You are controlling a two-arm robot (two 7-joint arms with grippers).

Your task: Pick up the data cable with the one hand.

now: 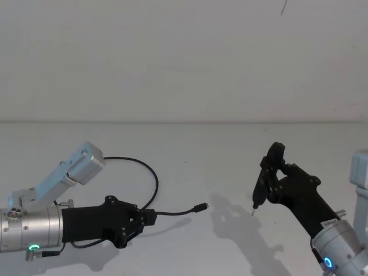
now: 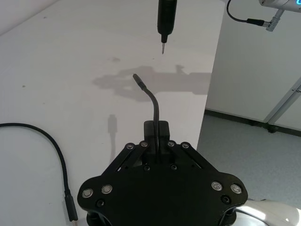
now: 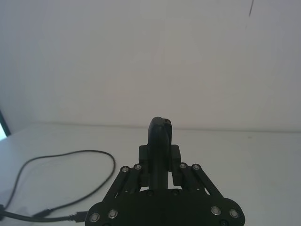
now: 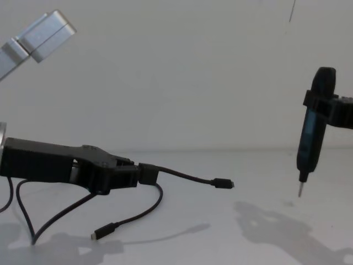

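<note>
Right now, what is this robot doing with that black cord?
The left gripper has its jaws shut on the data cable near one plug, holding that end off the white table. The short plug end sticks out forward, and the rest of the cord droops in a loop toward the table. The right gripper holds a pen-shaped tool upright off to the side, its metal tip pointing down above the table.
</note>
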